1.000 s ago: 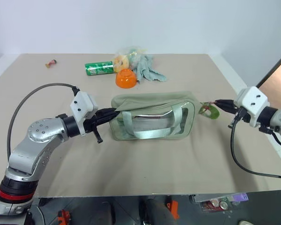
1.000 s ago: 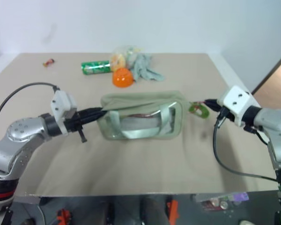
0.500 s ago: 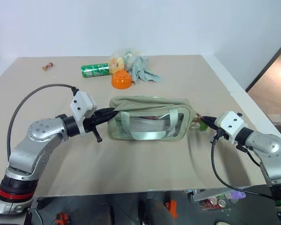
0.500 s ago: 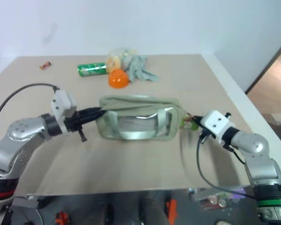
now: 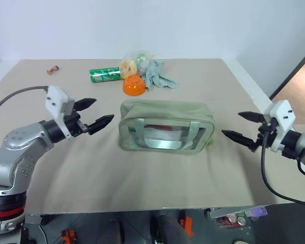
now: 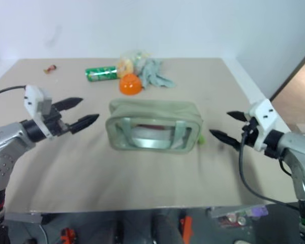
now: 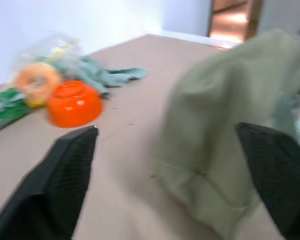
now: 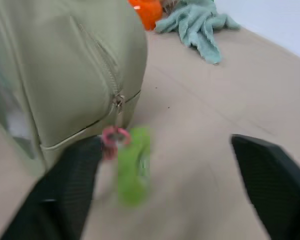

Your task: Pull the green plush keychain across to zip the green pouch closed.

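Green pouch (image 5: 165,125) sat mid-table, zip apparently run fully across; green plush keychain (image 8: 134,165) hung at its right end. Left gripper (image 5: 94,114) and right gripper (image 5: 242,126) both spread empty, clear of pouch, likely because closing was done

The pouch (image 5: 165,127) is pale sage green, with a clear window panel and two matching green strap handles. The plush keychain (image 8: 134,165) hanging at its end is bright lime green on a small pink loop. The table (image 5: 142,178) is plain beige. Toward the upper middle of the frame, the bowl (image 5: 134,85) is solid orange, the soda can (image 5: 105,74) is dark green with pale lettering, and the rag (image 5: 159,74) is grey-green. Both grippers' fingers (image 5: 99,123) are black, set on white housings with silver arms.
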